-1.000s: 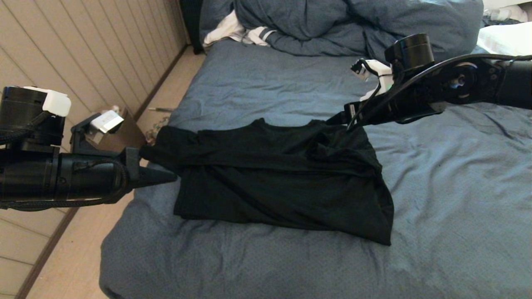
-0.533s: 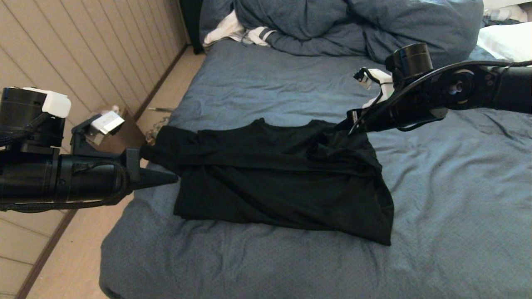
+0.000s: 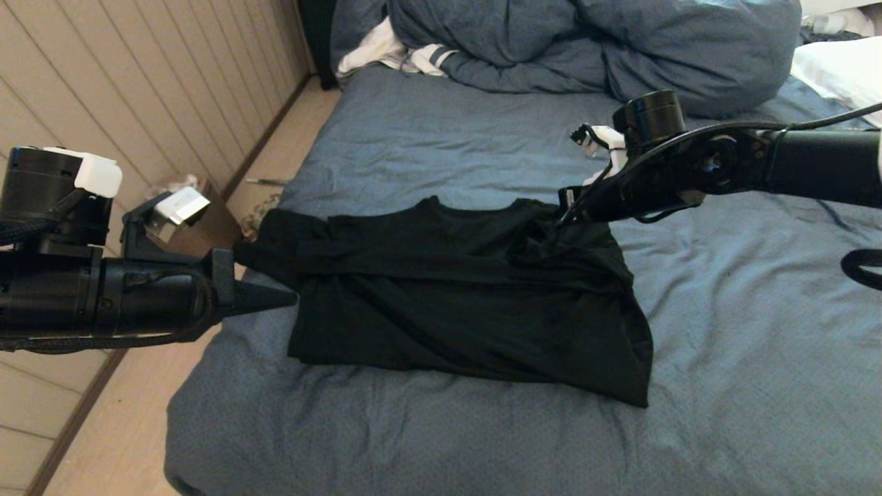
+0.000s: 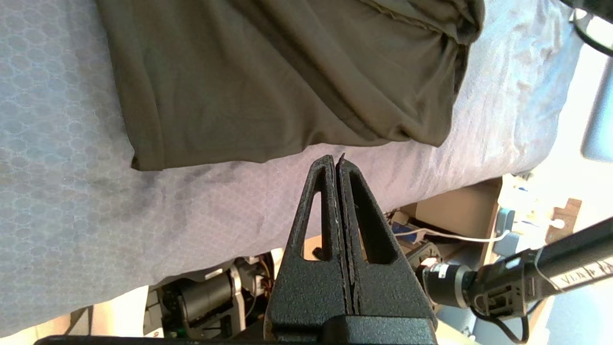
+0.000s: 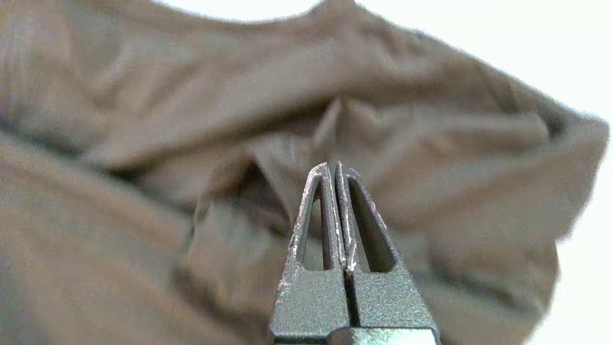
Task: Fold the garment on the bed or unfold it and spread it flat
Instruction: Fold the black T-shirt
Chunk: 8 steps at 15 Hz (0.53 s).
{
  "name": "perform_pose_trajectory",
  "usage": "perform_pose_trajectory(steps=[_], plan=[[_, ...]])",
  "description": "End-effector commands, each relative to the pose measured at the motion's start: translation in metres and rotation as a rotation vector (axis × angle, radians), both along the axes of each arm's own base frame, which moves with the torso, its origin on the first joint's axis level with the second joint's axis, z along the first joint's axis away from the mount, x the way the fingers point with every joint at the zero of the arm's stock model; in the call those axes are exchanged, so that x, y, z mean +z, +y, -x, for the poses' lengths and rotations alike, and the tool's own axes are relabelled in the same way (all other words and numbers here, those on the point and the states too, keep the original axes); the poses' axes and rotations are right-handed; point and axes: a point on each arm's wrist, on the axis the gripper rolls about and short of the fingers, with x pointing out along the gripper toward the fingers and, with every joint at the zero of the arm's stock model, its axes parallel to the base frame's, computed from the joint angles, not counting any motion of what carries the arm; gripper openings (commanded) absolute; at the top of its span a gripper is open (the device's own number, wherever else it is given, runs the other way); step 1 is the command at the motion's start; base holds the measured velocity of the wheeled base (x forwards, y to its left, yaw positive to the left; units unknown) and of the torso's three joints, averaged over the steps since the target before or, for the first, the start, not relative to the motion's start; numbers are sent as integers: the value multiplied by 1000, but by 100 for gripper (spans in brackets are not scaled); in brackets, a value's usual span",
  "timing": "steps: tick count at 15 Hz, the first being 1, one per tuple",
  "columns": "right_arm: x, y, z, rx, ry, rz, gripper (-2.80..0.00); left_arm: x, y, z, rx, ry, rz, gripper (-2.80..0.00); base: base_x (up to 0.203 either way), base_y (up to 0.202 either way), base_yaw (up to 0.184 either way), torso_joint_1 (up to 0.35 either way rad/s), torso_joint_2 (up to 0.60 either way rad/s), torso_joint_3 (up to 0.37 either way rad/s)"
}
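My right gripper (image 5: 336, 166), jaws together over the garment's (image 3: 468, 296) bunched corner with no cloth visibly pinched; next, I'd re-grab that fold.

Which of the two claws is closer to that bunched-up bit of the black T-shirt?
The right gripper, shut, sits at the T-shirt's bunched far corner. The left gripper, shut, is at the opposite side edge.

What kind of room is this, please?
Most likely a bedroom: a wide bed with a blue sheet, a bunched duvet and a white pillow at its far end, and a black T-shirt lying on it.
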Motion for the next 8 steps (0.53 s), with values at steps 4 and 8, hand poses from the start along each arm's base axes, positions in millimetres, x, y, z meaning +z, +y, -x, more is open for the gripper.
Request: perform_pose_trajectory(steps=[4, 8], plan=[[-33, 13, -24, 5, 15, 14, -280, -3, -1, 0, -4, 14, 1, -280, 0, 0, 0, 0, 0, 0], [-42, 30, -27, 35, 3, 16, -280, -4, 0, 0, -1, 18, -1, -280, 0, 0, 0, 0, 0, 0]])
